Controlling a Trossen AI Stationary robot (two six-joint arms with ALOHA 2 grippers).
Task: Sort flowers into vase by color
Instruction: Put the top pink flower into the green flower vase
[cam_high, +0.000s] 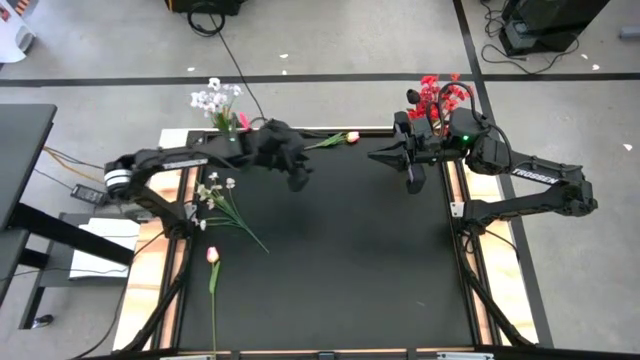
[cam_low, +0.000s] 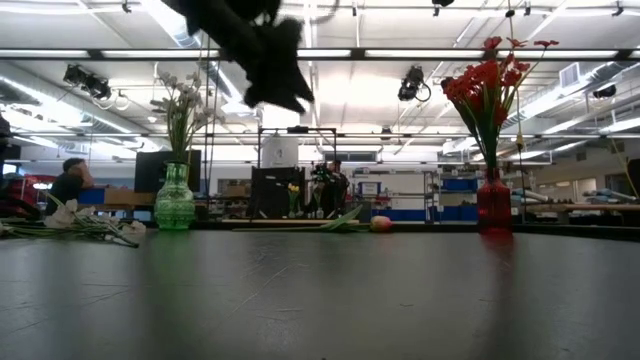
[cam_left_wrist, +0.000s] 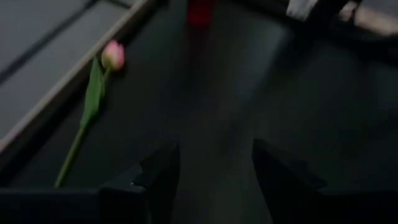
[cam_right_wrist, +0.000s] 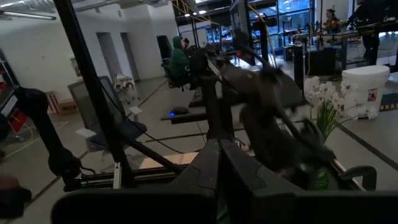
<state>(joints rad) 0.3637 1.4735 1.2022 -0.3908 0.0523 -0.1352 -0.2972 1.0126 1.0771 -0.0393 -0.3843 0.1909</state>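
My left gripper (cam_high: 298, 181) (cam_left_wrist: 211, 168) hangs open above the black mat and holds nothing. A pink bud (cam_left_wrist: 113, 55) (cam_high: 350, 137) on a green stem lies flat just beyond it, by the table's far edge. White blooms (cam_high: 216, 192) and a second pink bud (cam_high: 212, 255) lie on the mat's left side. A green vase (cam_low: 175, 203) with white blooms (cam_high: 213, 98) stands at the far left corner. A red vase (cam_low: 493, 205) with red blooms (cam_high: 432, 92) stands at the far right. My right gripper (cam_high: 415, 180) (cam_right_wrist: 219, 163) waits shut near the red vase.
The dark mat (cam_high: 340, 260) lies bare across its middle and right side. A wooden frame (cam_high: 165, 250) borders the table's sides. In the low view my left gripper (cam_low: 262, 50) is well above the surface. People and lab furniture show in the room behind.
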